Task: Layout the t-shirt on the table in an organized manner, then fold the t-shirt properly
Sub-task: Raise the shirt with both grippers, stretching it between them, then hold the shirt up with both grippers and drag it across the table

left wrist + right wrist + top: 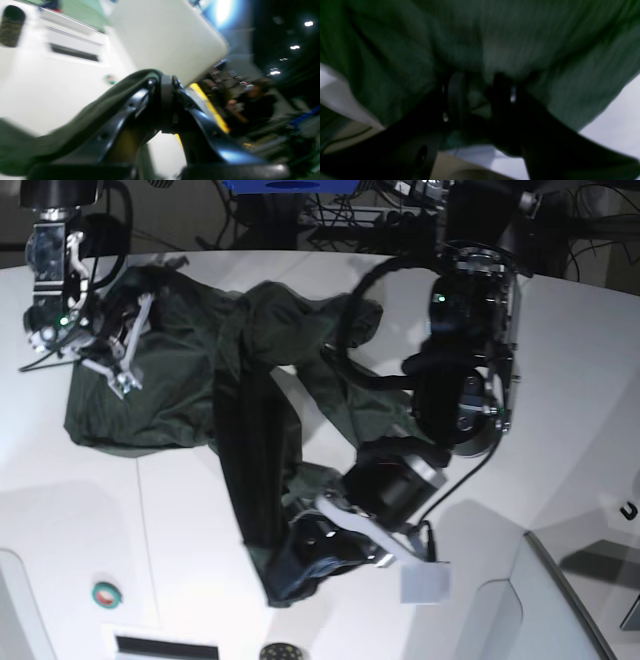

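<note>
The dark green t-shirt (180, 390) lies crumpled across the white table (180, 560), with a long band of it stretched toward the near edge. My left gripper (295, 560) is up in the air at the end of that band. In the left wrist view the left gripper (160, 77) is shut on the t-shirt (75, 120), which drapes off to the left over the table (50, 95). My right gripper (128, 365) sits on the shirt's far-left part. In the right wrist view the t-shirt (545, 50) fills the frame, and a fold of it is bunched between the dark fingers of the right gripper (477, 85).
A green button (105, 593), a slot (160, 647) and a dark round grille (280, 652) lie along the table's near edge. A raised white panel (560, 610) stands at the near right. A seated person (255, 100) is beyond the table edge. Cables run behind the table.
</note>
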Tool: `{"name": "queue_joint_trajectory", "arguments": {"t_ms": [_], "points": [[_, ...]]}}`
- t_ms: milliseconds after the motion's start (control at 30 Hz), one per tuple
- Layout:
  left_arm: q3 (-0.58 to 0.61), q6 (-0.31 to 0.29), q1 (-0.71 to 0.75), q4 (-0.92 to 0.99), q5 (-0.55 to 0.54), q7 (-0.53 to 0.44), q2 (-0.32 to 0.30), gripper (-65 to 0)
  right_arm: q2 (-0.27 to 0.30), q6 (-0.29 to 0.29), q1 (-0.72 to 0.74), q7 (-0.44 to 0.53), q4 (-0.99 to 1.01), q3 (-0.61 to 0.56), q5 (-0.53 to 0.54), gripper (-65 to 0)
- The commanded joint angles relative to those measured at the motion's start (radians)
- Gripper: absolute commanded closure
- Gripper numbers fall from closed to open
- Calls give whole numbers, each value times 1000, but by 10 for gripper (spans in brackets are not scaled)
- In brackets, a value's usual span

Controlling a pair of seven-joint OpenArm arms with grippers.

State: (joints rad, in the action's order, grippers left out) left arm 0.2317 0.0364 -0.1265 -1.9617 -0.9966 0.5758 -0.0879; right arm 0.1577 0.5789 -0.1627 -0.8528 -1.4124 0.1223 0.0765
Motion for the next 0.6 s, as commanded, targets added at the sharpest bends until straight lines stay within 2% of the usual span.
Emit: {"name": "queue_joint_trajectory", "arguments": {"t_ms": [0, 100, 233, 467, 567], "points": [[-24, -13, -17, -20, -12, -26, -29, 0, 13, 0, 24, 16, 49, 14, -17, -203], [-79, -13, -3, -20, -12, -26, -98, 0, 41, 0, 81, 54, 155, 27, -17, -203], [-119, -13, 6, -18, -12, -26, -138, 0, 52, 0, 180, 86, 247, 24, -17, -203], [-150, -13, 6, -14, -9, -26, -155, 0, 84, -1, 437, 177, 562, 21, -19, -203], [-191, -13, 6, -9, -8, -26, -155, 0, 107, -3, 499, 240, 641, 21, -19, -203]]}}
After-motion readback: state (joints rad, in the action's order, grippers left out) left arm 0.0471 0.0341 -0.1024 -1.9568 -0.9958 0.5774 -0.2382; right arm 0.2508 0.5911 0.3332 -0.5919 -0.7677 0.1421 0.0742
